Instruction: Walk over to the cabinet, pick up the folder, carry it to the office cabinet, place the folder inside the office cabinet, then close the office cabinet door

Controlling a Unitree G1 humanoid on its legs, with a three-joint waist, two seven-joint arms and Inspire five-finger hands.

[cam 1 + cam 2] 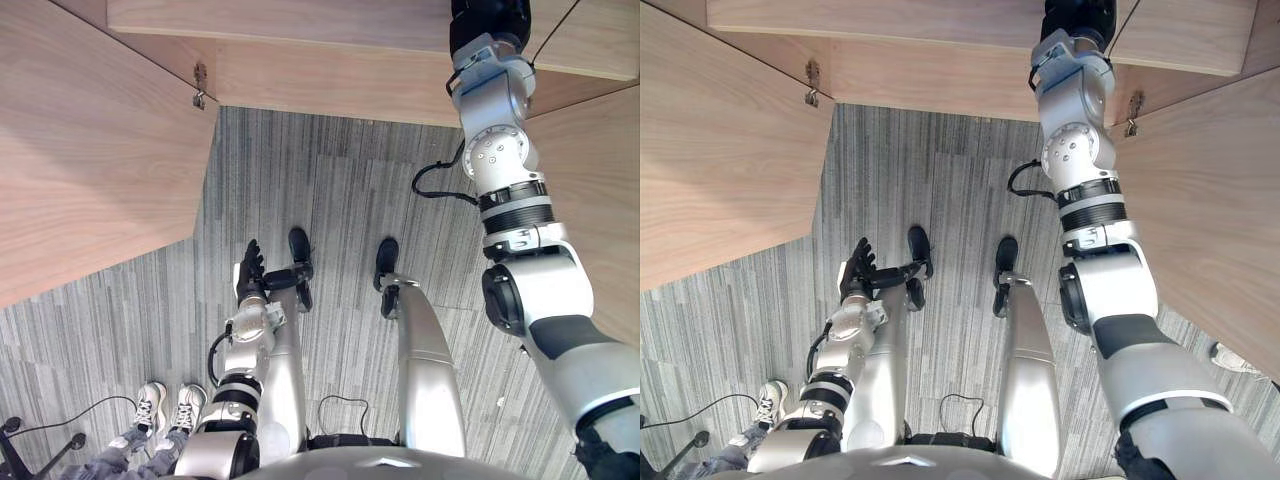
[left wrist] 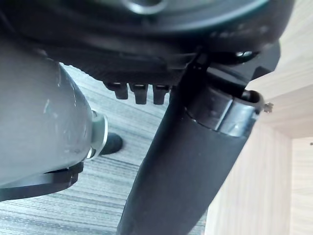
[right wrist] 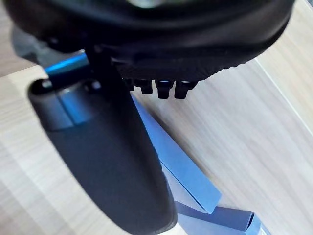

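On the pale wood, folder (image 3: 181, 166): blue, seen in the right wrist view; it runs slantwise across a wooden surface (image 3: 254, 122), and one end passes behind the thumb.
Folder's near end: a thicker blue edge, like a spine, shows at the corner of that view.
Right hand (image 3: 195, 44): close over the folder, dark thumb lying across it, a row of fingertips (image 3: 164, 88) just above the blue sheet. I cannot tell whether the hand grips the folder or is merely beside it.
Right arm (image 1: 500, 150): silver-grey, stretched forward and up to the cabinet at the far edge of the head views.
Cabinet (image 1: 330, 85): light wood, with a front panel across the top of the head views.
Cabinet doors: one door (image 1: 90, 150) swung open on the robot's left, with a metal hinge (image 1: 200, 98); another door (image 1: 1210, 220) open on the right.
Left hand (image 1: 250, 270): hangs low at the robot's side, fingers straight and relaxed, holding nothing.
Floor (image 1: 330, 180): grey striped carpet.
Person: white shoes (image 1: 165, 405) on the carpet, at the robot's lower left.
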